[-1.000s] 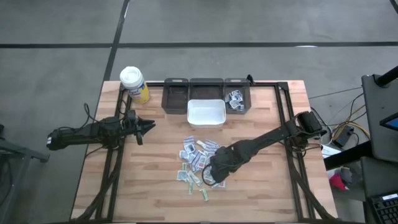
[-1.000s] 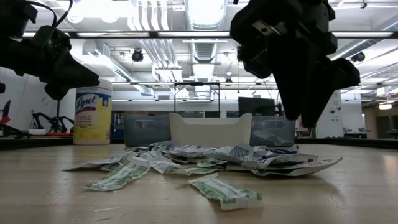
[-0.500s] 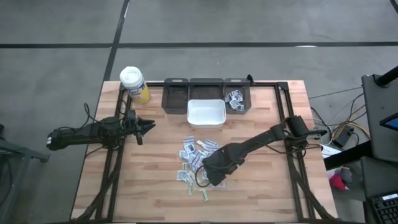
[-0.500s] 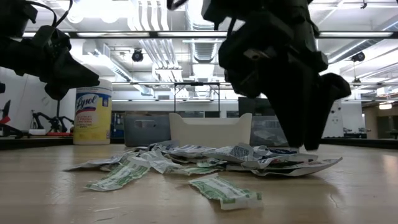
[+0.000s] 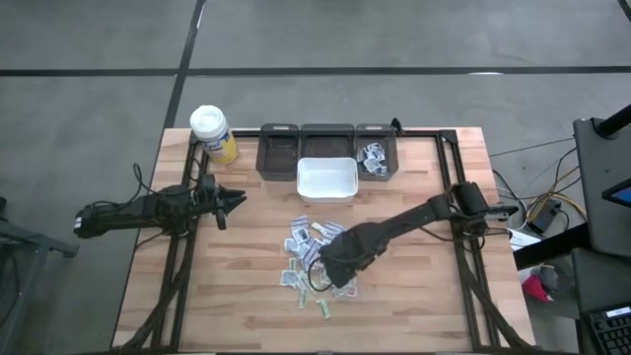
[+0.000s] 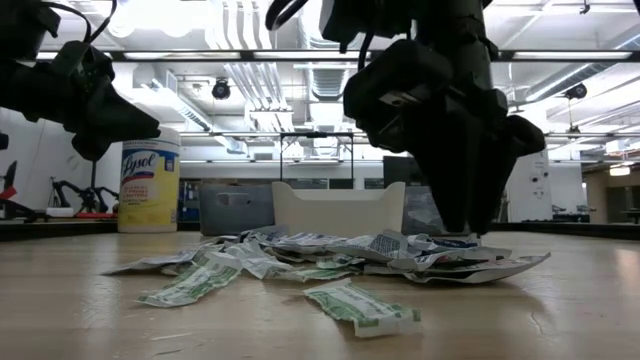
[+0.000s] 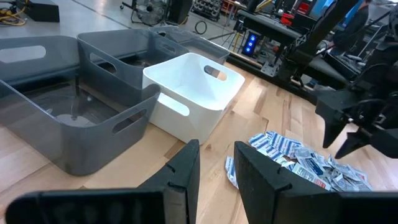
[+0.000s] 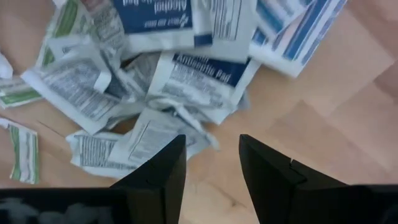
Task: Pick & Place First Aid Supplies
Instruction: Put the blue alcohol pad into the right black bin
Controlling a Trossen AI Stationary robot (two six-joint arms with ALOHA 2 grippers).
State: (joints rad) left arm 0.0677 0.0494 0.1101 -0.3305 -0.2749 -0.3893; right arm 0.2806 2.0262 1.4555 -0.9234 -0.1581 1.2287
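The first aid supplies [image 5: 308,256] lie in a loose pile of small white packets with blue and green print at the table's middle; they also show in the low view [image 6: 330,255]. My right gripper [image 5: 334,270] hangs open over the pile's right near part, fingers pointing down. In the right wrist view my right gripper [image 8: 211,140] has crumpled packets [image 8: 155,134] below its gap. In the low view its tips [image 6: 463,226] stand just above the pile. My left gripper [image 5: 237,199] waits open at the table's left, clear of the surface, with nothing between its fingers [image 7: 186,168].
A white bin [image 5: 326,178] stands beyond the pile. Behind it are three grey bins [image 5: 327,141]; the right one [image 5: 377,156] holds some packets. A white-capped yellow bottle [image 5: 212,131] stands at the far left corner. Bare wood lies right of the pile [image 5: 414,286].
My right gripper has sunk toward the pile and shifted a little toward the table's left, staying open. The packets lie as before.
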